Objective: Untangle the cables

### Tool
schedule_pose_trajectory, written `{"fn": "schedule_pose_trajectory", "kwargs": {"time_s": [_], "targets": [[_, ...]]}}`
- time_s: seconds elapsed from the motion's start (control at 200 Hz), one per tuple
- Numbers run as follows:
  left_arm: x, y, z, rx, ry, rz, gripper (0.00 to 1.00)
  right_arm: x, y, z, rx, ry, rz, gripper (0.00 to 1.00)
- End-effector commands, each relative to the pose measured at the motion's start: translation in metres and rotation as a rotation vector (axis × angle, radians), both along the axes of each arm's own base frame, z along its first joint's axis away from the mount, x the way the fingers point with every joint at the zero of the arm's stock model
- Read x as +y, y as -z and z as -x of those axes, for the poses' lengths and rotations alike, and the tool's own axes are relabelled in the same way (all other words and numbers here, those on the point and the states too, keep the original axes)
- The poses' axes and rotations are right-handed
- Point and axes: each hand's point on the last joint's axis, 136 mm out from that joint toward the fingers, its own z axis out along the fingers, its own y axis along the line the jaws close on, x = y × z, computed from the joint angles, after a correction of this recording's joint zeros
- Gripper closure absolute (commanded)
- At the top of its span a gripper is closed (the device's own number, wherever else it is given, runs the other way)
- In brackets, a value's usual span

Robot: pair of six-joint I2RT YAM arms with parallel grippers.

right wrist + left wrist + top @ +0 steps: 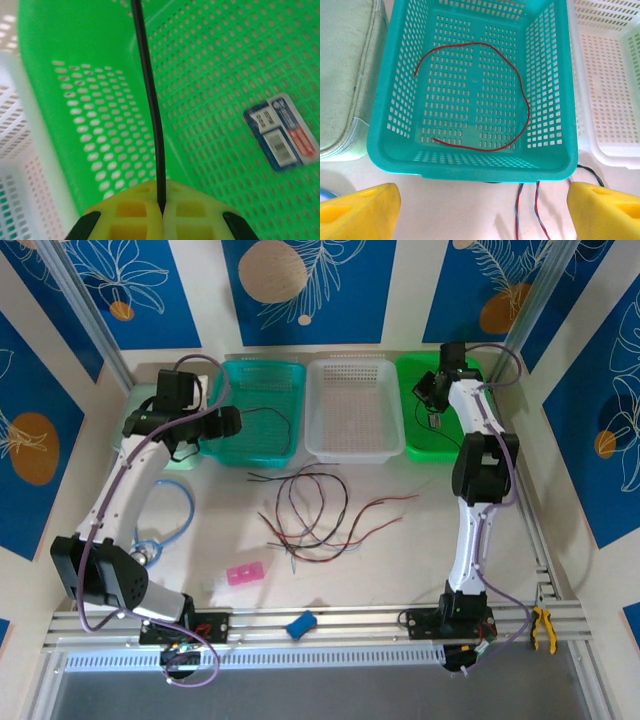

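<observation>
Blue leaf-patterned panels wall in a pale tabletop, and along its 12 o'clock edge sit a teal basket, a white basket and a green basket, apparently set out to receive sorted wires. Your right pincer is clamped on a black cable, which runs straight up from between its yellow pads over the green basket at 1 o'clock. Held there, I judge it is positioned so the wire can be let go into that basket. Your left pincer is spread wide and holds nothing, hovering just at the near rim of the teal basket at 11 o'clock. One red cable lies alone inside in a loose curve, which suggests this basket takes freed wires. The remaining cables, red, black and grey-blue, lie crossed in loops at the tabletop's centre, apart from the baskets, so most of the separating looks undone.
</observation>
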Motion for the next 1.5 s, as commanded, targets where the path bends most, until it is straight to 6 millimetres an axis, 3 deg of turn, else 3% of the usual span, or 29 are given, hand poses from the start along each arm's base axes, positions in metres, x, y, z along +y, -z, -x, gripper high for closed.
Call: {"fn": "schedule_pose_trajectory", "kwargs": {"time_s": [0.0, 0.125, 0.175, 0.33, 0.485, 0.745, 0.88, 1.065, 1.191, 1.371, 1.496], "targets": [[-0.004, -0.006, 0.012, -0.003, 0.010, 0.021, 0.14, -0.014, 0.027, 0.003, 0.113, 0.034, 0.015, 1.00], [-0.003, -0.007, 0.017, -0.002, 0.004, 0.026, 0.14, -0.020, 0.037, -0.015, 0.104, 0.059, -0.020, 1.00], [-0.002, -0.007, 0.018, -0.002, 0.000, 0.026, 0.14, -0.021, 0.038, -0.020, 0.095, 0.070, -0.042, 0.96], [0.000, -0.006, 0.023, 0.007, -0.004, 0.024, 0.14, -0.021, 0.031, -0.026, 0.069, 0.059, -0.097, 0.43], [0.001, -0.004, 0.026, 0.013, -0.008, 0.022, 0.14, -0.020, -0.002, -0.025, 0.015, 0.013, -0.042, 0.08], [-0.005, -0.013, 0.040, 0.009, -0.003, 0.053, 0.14, -0.019, -0.082, 0.000, -0.069, -0.035, 0.043, 0.05], [-0.010, -0.018, 0.057, 0.018, 0.013, 0.065, 0.14, -0.003, -0.132, 0.023, -0.143, -0.093, 0.104, 0.05], [-0.025, -0.002, 0.093, 0.078, 0.043, 0.098, 0.14, 0.035, -0.163, 0.068, -0.176, -0.193, 0.115, 0.08], [-0.038, 0.011, 0.119, 0.092, 0.058, 0.115, 0.14, 0.065, -0.167, 0.111, -0.178, -0.236, 0.109, 0.11], [-0.052, 0.025, 0.148, 0.110, 0.079, 0.123, 0.14, 0.103, -0.134, 0.201, -0.127, -0.218, 0.062, 0.20], [-0.060, 0.030, 0.161, 0.118, 0.102, 0.113, 0.14, 0.111, -0.108, 0.260, -0.098, -0.204, 0.069, 0.29]]}}
